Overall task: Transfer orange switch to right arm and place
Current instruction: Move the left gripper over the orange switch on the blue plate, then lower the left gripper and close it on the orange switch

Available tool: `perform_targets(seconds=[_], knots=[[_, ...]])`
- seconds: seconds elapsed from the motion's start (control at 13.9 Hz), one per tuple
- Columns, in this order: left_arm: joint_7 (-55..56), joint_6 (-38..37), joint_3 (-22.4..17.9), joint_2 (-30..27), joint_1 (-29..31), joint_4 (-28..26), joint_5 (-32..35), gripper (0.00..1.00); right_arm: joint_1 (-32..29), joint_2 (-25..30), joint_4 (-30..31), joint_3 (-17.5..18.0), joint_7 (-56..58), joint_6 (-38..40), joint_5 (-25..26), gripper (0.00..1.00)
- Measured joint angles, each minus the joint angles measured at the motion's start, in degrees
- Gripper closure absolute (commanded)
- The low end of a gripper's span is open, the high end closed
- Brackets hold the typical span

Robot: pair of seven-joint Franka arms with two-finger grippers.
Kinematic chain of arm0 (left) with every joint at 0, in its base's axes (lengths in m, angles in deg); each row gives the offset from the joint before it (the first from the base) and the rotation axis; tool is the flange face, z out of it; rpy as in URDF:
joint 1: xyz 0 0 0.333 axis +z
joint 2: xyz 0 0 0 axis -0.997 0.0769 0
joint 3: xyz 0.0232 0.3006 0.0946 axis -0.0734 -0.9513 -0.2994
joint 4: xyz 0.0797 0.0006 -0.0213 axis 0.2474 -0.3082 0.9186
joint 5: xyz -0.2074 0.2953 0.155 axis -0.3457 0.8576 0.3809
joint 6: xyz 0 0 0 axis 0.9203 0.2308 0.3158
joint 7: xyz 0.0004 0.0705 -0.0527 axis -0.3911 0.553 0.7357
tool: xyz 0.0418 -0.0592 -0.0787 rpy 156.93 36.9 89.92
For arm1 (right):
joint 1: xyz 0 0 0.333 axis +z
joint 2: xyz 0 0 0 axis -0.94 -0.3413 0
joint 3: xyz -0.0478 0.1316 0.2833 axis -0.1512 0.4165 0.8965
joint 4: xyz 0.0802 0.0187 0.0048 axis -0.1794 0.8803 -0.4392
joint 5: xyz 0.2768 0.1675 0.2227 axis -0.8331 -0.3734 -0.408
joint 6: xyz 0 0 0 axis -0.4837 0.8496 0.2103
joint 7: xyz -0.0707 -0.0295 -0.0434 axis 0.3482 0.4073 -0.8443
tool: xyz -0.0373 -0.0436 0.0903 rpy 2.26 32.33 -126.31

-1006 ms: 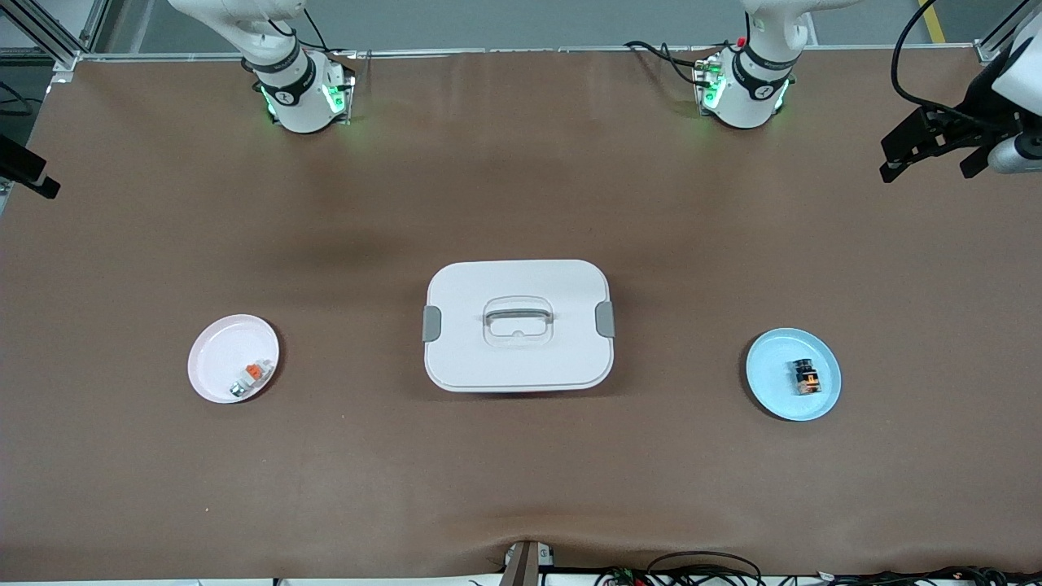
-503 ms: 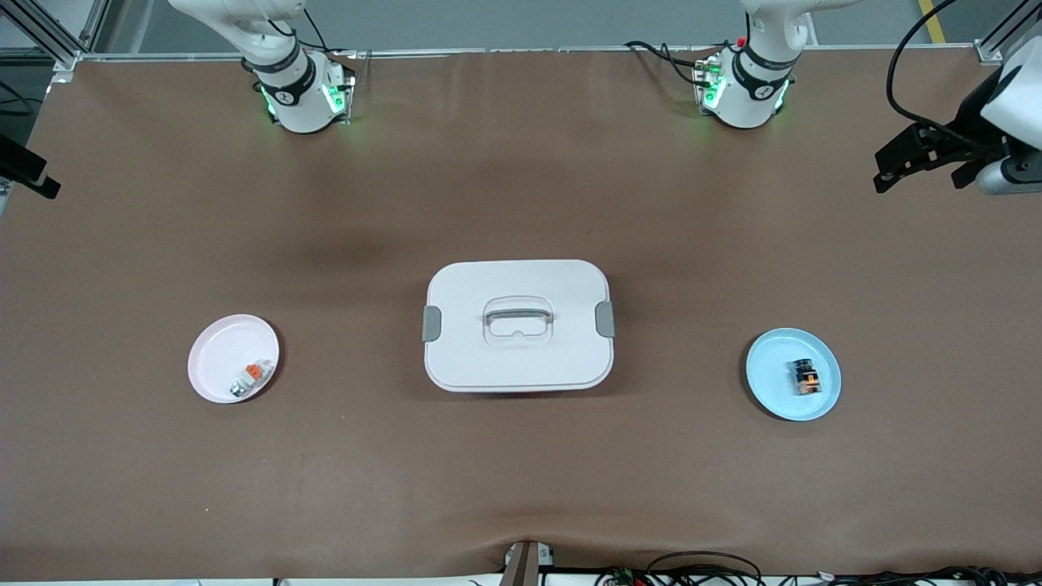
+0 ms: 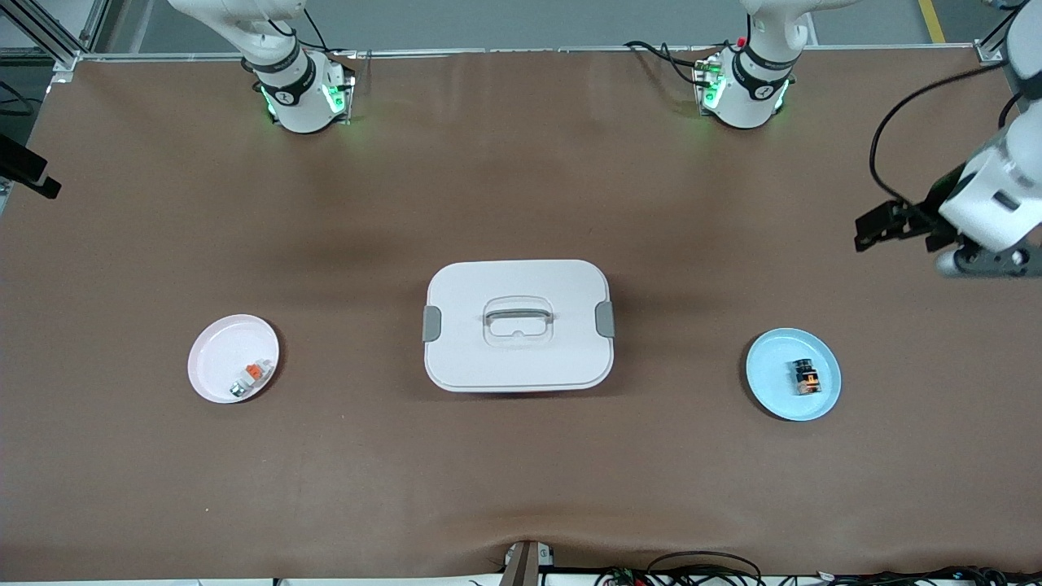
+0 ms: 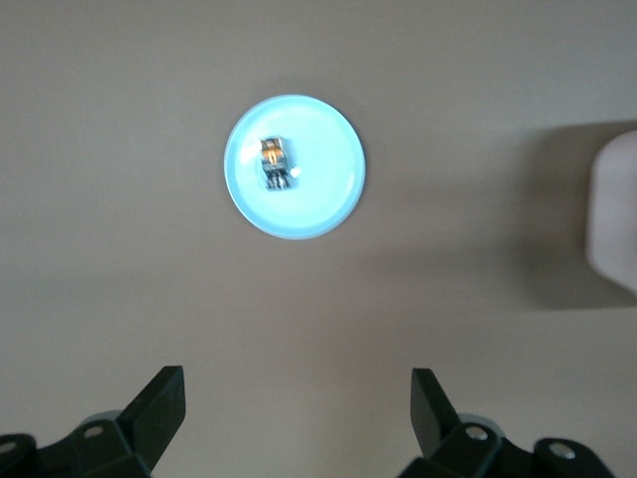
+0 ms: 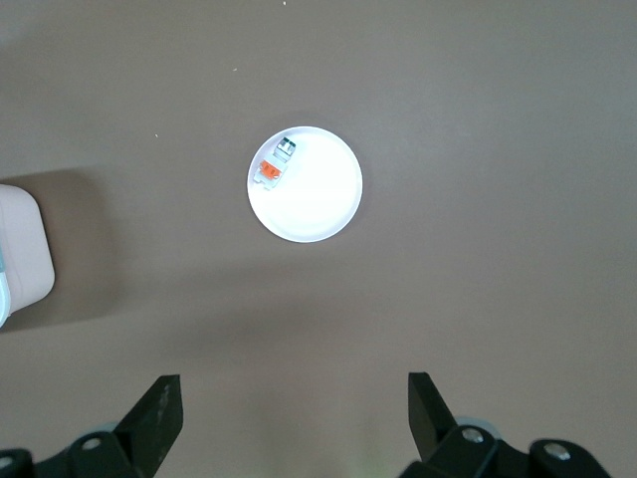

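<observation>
The orange switch, a tiny dark block with an orange-brown face, lies on a light blue plate toward the left arm's end of the table. It also shows in the left wrist view, on the same plate. My left gripper is open and empty, up over bare table beside that plate; in its own view the jaws stand wide apart. My right gripper is open and empty, high over bare table; its fingers show at the left edge of the front view.
A white lidded box with a grey handle stands mid-table. A pinkish-white plate toward the right arm's end holds a whitish-grey piece with an orange cap, also in the right wrist view.
My left gripper has come down from the table's far corner toward the blue plate, staying open. The switch and plates have not moved.
</observation>
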Motion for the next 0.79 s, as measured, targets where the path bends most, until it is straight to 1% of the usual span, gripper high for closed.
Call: perform_targets(seconds=[0.14, 0.29, 0.5, 0.79], knots=[[-6.1, 5.5, 0.1, 2.6, 0.0, -2.8, 2.4, 0.00, 0.0, 0.0, 0.0, 0.0, 0.0, 0.0, 0.0, 0.00], [-15.0, 8.6, 0.1, 5.5, 0.0, -4.4, 2.8, 0.00, 0.0, 0.0, 0.0, 0.0, 0.0, 0.0, 0.0, 0.00], [-29.5, 14.5, -0.1, 11.0, 1.5, -4.8, 3.0, 0.00, 0.0, 0.0, 0.0, 0.0, 0.0, 0.0, 0.0, 0.00], [-48.1, 23.7, -0.2, 18.3, 6.2, -4.8, 3.1, 0.00, 0.0, 0.0, -0.1, -0.1, 0.0, -0.5, 0.0, 0.00]])
